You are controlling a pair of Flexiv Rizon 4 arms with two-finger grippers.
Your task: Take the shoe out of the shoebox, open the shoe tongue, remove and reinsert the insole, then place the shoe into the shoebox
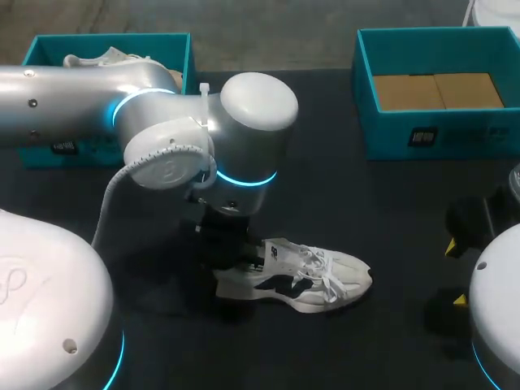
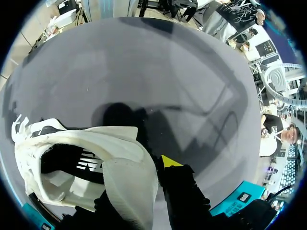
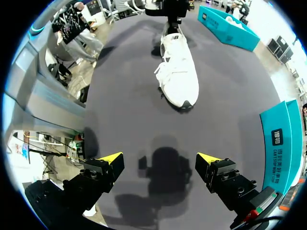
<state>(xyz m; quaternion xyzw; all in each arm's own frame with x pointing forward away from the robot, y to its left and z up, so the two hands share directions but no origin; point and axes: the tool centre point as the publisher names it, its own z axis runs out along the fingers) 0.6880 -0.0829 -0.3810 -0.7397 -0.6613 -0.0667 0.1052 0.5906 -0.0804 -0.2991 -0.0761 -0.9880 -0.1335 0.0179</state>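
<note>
Where the dark desk (image 1: 390, 211) begins on our left, a teal shoebox (image 1: 114, 38) stands at the far edge, and a second white shoe (image 1: 106, 58) lies inside it. Our left arm (image 1: 97, 101) comes in from that side, passes in front of this box and bends down near the middle of the desk. Its gripper (image 2: 136, 179) is closed narrowly on the heel of the shoe (image 1: 313, 276). In the left wrist view the white heel wall sits between the fingers, with the yellow-tipped finger (image 2: 170, 162) pressed against its outer side; the other finger is mostly hidden behind the shoe.

The shoe is out of both boxes. It rests sole-down on the desk near the middle, white with dark side panels, laces loose on top, toe pointing toward our right.

Further right, at the far edge, stands a second teal shoebox (image 1: 439, 130) with brown cardboard (image 1: 439, 91) in its bottom.

At the near right our right gripper (image 3: 159, 158) hangs over bare desk, spread wide and holding nothing. The shoe lies well ahead of it, toe toward it.
</note>
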